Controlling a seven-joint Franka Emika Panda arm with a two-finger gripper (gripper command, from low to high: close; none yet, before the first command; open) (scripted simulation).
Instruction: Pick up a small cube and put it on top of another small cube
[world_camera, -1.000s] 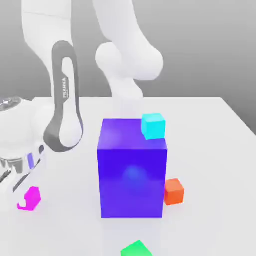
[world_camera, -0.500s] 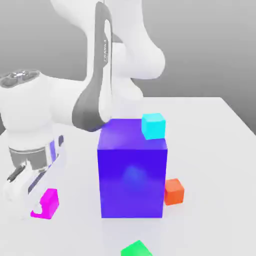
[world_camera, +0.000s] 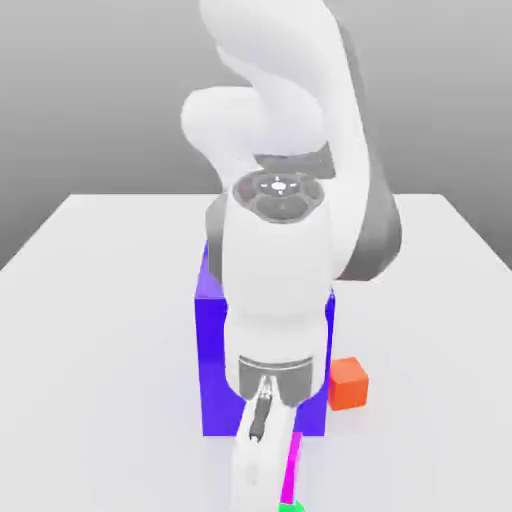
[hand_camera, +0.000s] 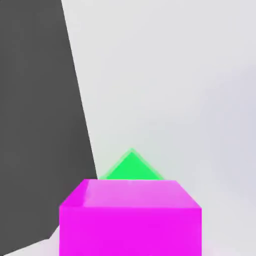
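The small cube (hand_camera: 130, 217), bright magenta-pink, sits close under the hand camera, with my gripper (world_camera: 280, 478) shut on it. In the exterior view only a thin strip of the small cube (world_camera: 293, 462) shows beside the hand, low at the front centre. The other small cube (hand_camera: 131, 167), bright green, lies on the table just beyond the magenta one, one corner pointing away. In the exterior view a sliver of this green cube (world_camera: 291, 507) peeks out directly below the held cube. I cannot tell how large the gap between the two cubes is.
The big blue-violet block (world_camera: 211, 350) stands right behind my hand, mostly covered by the arm. An orange-red cube (world_camera: 348, 384) rests on the white table (world_camera: 100, 330) at the block's right. In the hand view the table's edge (hand_camera: 80, 125) runs close beside the green cube.
The arm swung from the exterior view's left to the front centre, carrying the magenta cube to above the green cube. The arm now covers the cyan cube on the blue block.
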